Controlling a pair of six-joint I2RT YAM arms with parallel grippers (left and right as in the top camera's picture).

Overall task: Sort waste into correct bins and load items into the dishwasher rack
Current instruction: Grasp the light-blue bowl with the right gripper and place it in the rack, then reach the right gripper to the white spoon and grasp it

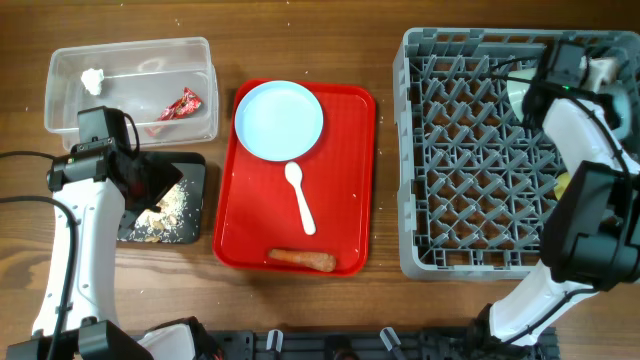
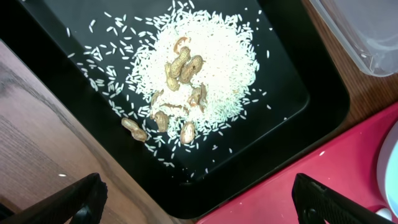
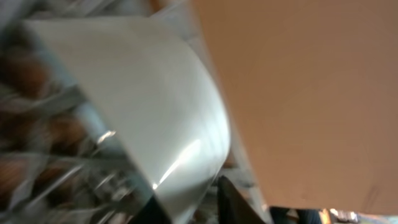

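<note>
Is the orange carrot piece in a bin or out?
Out. The orange carrot piece lies on the flat red serving tray, by its robot-side edge, apart from the white spoon.

No text, label, brand, number or sign is legible in any view. Upper left of the overhead view: crumpled red candy wrapper [image 1: 181, 104] inside the clear tub [image 1: 130, 44]; any print on it is too small to read.
</note>
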